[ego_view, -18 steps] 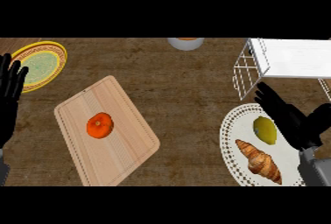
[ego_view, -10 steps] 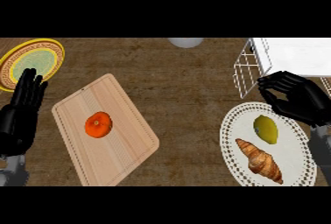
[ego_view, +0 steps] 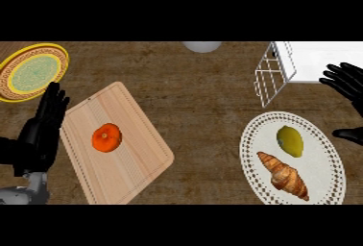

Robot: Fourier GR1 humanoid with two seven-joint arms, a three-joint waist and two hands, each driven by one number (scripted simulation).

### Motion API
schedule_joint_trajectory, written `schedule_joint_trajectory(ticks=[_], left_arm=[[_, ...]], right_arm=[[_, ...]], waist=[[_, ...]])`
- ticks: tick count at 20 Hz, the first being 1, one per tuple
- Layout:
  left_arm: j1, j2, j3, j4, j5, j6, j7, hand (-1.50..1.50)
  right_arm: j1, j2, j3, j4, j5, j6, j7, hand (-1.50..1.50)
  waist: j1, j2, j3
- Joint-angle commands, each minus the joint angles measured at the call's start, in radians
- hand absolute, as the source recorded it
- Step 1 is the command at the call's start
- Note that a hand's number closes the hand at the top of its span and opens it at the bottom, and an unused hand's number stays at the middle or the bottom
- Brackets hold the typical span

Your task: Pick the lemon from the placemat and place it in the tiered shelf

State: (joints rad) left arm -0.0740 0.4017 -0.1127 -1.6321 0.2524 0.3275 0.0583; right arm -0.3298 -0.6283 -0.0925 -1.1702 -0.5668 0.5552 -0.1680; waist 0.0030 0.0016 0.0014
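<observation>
Lemon (ego_view: 289, 141) sits on white placemat (ego_view: 322, 161), just above croissant (ego_view: 284, 175), untouched. R hand (ego_view: 349, 82) at view's right edge near tiered shelf (ego_view: 273, 72), fingers spread, holding nothing. L hand (ego_view: 44, 132) fingers straight, beside cutting board (ego_view: 135, 163) w/ orange fruit (ego_view: 106, 138), possibly a tangerine.

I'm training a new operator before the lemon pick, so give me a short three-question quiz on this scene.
1. True or false: the lemon already sits in the tiered shelf.
2. What lies beside the lemon on the placemat? A) banana B) croissant C) mug
3. Fill in: the right hand, near the tiered shelf, is open and holds ____.
Key: 1 false; 2 B; 3 nothing.
</observation>
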Motion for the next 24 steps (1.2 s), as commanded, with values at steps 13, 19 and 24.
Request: schedule_joint_trajectory(ticks=[13,19,24], left_arm=[[0.007,-0.020,-0.006,-0.014,-0.026,0.015,0.035,0.00],[0.073,-0.036,-0.021,-0.092,-0.054,0.013,0.044,0.00],[-0.045,-0.041,0.008,-0.020,-0.057,0.004,0.091,0.00]], right_arm=[[-0.024,-0.317,0.221,-0.423,0.592,0.011,0.159,-1.50],[0.040,-0.218,0.294,-0.589,0.688,-0.061,0.408,-1.50],[0.022,-0.161,0.404,-0.557,0.924,-0.110,0.420,-1.50]], waist=[[-0.006,-0.006,-0.003],[-0.001,-0.005,-0.002],[0.001,0.000,-0.001]])
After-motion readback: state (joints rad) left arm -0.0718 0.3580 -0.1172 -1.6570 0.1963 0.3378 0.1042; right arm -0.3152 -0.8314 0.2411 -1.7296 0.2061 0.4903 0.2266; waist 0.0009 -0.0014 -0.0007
